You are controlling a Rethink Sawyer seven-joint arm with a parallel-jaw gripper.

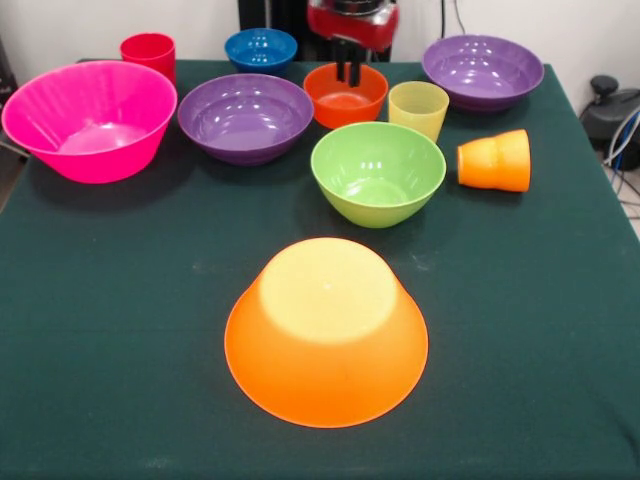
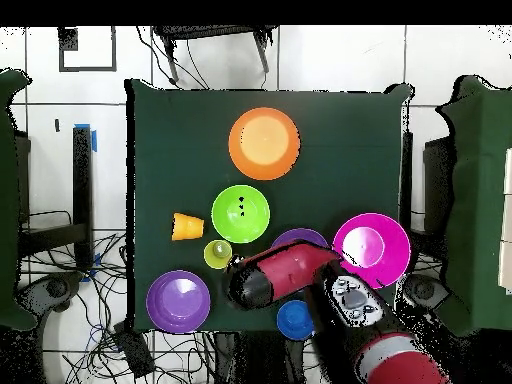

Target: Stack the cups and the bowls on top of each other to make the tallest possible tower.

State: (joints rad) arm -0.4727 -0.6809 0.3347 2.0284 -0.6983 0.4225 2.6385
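Observation:
My gripper (image 1: pixel 347 73) hangs over the small orange-red bowl (image 1: pixel 345 97) at the back, its two fingers close together and empty. In the overhead view the arm (image 2: pixel 290 275) hides that bowl. The big orange bowl (image 1: pixel 326 330) lies upside down near the front; it also shows in the overhead view (image 2: pixel 264 143). The green bowl (image 1: pixel 378 172) stands upright behind it. The orange cup (image 1: pixel 495 160) lies on its side. The pale yellow cup (image 1: pixel 418 108) and the red cup (image 1: pixel 148 50) stand upright. The pink bowl (image 1: pixel 90 120), two purple bowls (image 1: pixel 245 115) (image 1: pixel 483 70) and the blue bowl (image 1: pixel 260 48) stand apart, unstacked.
The dark green tablecloth (image 1: pixel 120 330) covers the table. Black equipment (image 1: pixel 610 105) sits past the right edge. Cables (image 2: pixel 110 330) lie on the floor around the table in the overhead view.

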